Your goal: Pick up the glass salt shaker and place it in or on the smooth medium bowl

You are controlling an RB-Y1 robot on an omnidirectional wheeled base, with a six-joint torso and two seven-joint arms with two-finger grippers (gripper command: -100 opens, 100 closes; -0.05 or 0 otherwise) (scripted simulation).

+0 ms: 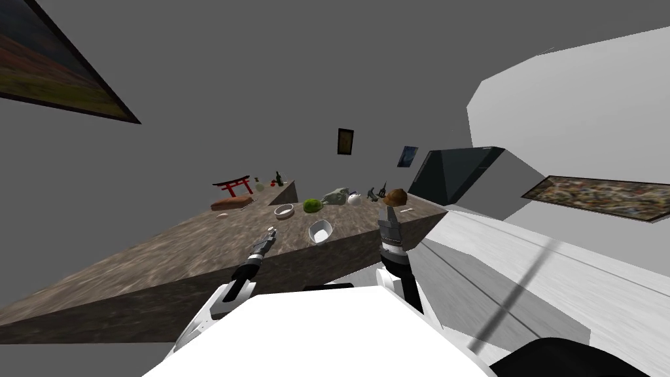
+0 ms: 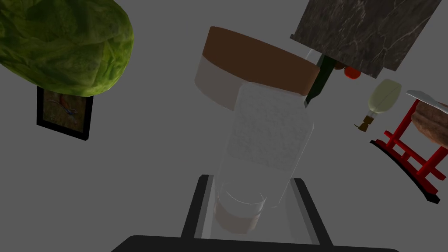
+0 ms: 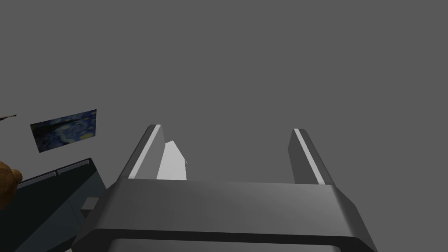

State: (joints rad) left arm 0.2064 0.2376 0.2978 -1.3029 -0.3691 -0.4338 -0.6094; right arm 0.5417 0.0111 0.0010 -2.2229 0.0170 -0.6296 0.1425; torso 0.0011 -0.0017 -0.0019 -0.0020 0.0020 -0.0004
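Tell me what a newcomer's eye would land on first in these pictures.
The clear salt shaker stands out most, clamped between the fingers of the left gripper and held up against the grey wall. A bright green lettuce head sits in the middle of the stone-patterned counter. A red gate model stands at the counter's far end.
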